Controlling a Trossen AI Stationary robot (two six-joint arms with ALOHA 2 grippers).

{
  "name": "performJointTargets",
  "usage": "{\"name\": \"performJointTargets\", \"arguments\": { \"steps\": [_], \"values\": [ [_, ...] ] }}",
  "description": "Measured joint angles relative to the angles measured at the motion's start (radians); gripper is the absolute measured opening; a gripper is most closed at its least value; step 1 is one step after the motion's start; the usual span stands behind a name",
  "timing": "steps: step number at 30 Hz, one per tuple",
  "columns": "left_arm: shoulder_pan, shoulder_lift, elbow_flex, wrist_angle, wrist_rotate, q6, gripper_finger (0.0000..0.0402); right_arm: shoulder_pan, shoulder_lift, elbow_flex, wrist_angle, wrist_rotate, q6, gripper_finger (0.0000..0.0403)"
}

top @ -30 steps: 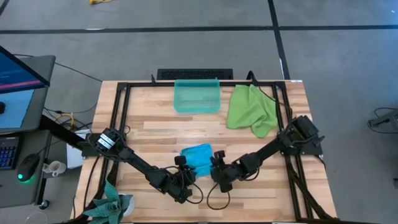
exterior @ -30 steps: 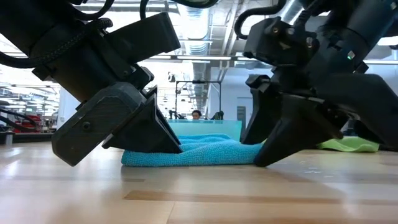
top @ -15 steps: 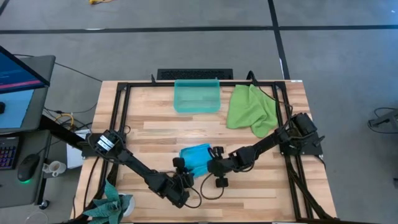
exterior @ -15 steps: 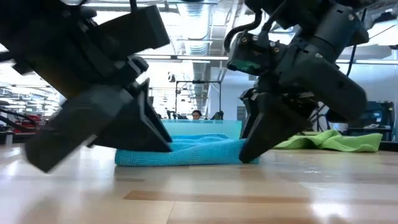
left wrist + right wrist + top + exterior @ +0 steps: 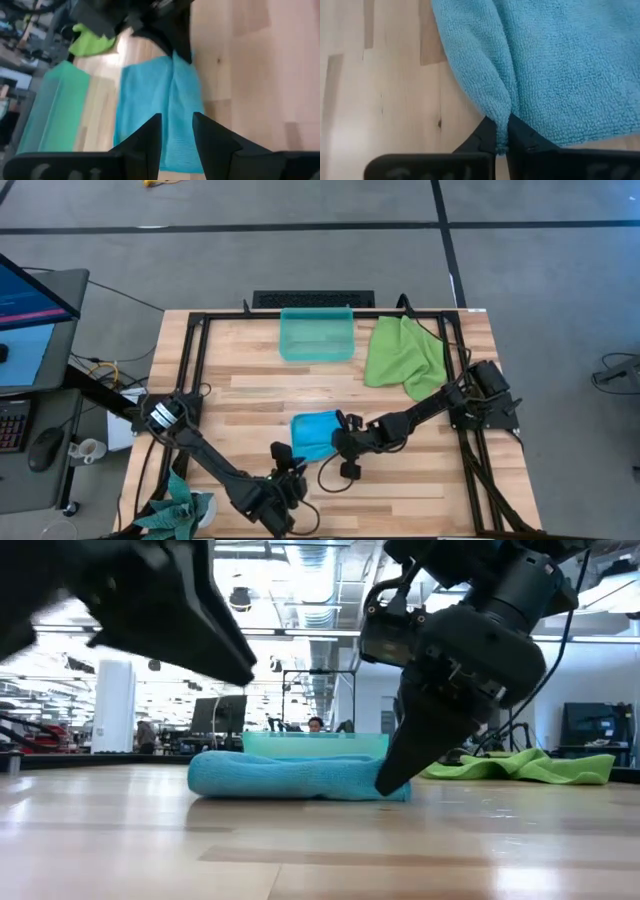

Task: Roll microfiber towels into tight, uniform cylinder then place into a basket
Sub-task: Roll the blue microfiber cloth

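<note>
Jaws of the right gripper (image 5: 502, 142) pinch the blue towel's (image 5: 560, 65) edge; left jaws stand parted nearby.

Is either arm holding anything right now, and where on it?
The right gripper pinches the blue towel by a fold at its edge; the left gripper holds nothing.

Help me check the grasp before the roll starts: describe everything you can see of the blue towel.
The blue towel is a bright sky-blue microfiber cloth with a nubby, looped pile, folded into a flat, thick pad, not yet a cylinder. It lies on the wooden table near the middle, in front of the basket and apart from it. The right gripper is shut on a pinched ridge at the towel's edge. The left gripper hangs off the cloth, nearer the front edge, fingers apart and touching nothing.
</note>
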Motion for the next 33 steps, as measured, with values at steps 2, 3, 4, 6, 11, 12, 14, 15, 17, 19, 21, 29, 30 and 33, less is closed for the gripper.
{"name": "performJointTargets", "arguments": {
  "steps": [2, 3, 4, 6, 11, 12, 14, 15, 17, 19, 21, 29, 30, 33],
  "values": [
    [-0.003, 0.000, 0.002, 0.003, 0.021, 0.032, 0.0103, 0.000, 0.002, 0.008, -0.001, -0.027, 0.021, 0.0037],
    [-0.003, 0.000, 0.000, 0.003, 0.039, 0.042, 0.0103, 0.000, 0.004, 0.012, -0.001, -0.042, 0.030, 0.0037],
    [-0.002, 0.000, -0.004, 0.002, 0.062, 0.046, 0.0103, 0.000, 0.004, 0.015, -0.001, -0.054, 0.037, 0.0037],
    [0.004, 0.000, -0.013, 0.003, 0.113, 0.050, 0.0103, 0.003, 0.005, 0.020, -0.002, -0.065, 0.057, 0.0034],
    [0.031, -0.001, -0.021, 0.000, 0.198, 0.043, 0.0105, 0.003, 0.005, 0.020, -0.001, -0.068, 0.071, 0.0031],
    [0.037, -0.001, -0.021, 0.001, 0.212, 0.043, 0.0107, 0.003, 0.005, 0.020, -0.001, -0.068, 0.073, 0.0031],
    [0.047, -0.001, -0.021, 0.000, 0.242, 0.046, 0.0115, 0.003, 0.005, 0.020, -0.001, -0.065, 0.083, 0.0033],
    [0.051, -0.001, -0.021, 0.001, 0.257, 0.049, 0.0121, 0.003, 0.005, 0.020, -0.001, -0.065, 0.083, 0.0034],
    [0.060, -0.001, -0.021, 0.001, 0.285, 0.048, 0.0137, 0.003, 0.005, 0.020, -0.001, -0.065, 0.084, 0.0035],
    [0.069, -0.001, -0.021, 0.002, 0.303, 0.037, 0.0155, 0.003, 0.005, 0.020, -0.001, -0.064, 0.084, 0.0033],
    [0.077, -0.001, -0.021, 0.002, 0.307, 0.034, 0.0174, 0.003, 0.005, 0.020, -0.001, -0.064, 0.084, 0.0032],
    [0.107, -0.002, -0.021, 0.002, 0.341, 0.010, 0.0211, 0.003, 0.005, 0.020, -0.001, -0.061, 0.084, 0.0034],
    [0.107, -0.002, -0.025, 0.008, 0.343, 0.009, 0.0212, 0.003, 0.005, 0.020, -0.001, -0.061, 0.084, 0.0034],
    [0.110, -0.005, -0.062, 0.037, 0.346, 0.016, 0.0212, 0.003, 0.005, 0.020, -0.001, -0.060, 0.084, 0.0032]
  ]
}}
